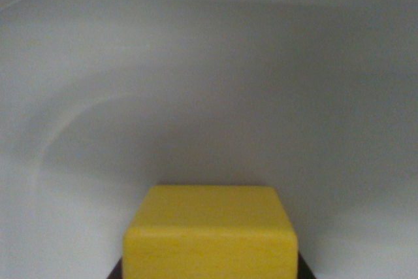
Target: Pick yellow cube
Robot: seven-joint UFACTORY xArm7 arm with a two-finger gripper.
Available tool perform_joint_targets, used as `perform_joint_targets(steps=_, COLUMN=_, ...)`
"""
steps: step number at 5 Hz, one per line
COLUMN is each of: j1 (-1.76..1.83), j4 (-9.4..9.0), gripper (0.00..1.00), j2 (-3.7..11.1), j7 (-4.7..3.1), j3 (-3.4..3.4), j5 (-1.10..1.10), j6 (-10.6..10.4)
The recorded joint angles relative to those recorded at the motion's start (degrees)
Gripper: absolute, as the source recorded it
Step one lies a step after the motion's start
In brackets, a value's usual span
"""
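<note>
Centrally, cube: the yellow cube (210, 236) is seen at the bottom middle of the wrist view, its top face and front face both shown, its lower edge cut off by the frame.
Dark corners: small dark shapes are glimpsed at the cube's two lower corners; what they belong to cannot be told.
Fingers: none are shown clearly, so their state cannot be told.
Surface: a pale, blurred white surface (209, 83) is spread behind the cube, with faint curved marks.
</note>
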Motion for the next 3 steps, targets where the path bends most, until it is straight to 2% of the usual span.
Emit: perform_joint_targets(steps=3, j1=0.01, j4=0.81, gripper=1.00, j2=-0.25, j7=0.03, j3=0.02, j5=0.01, j6=1.05)
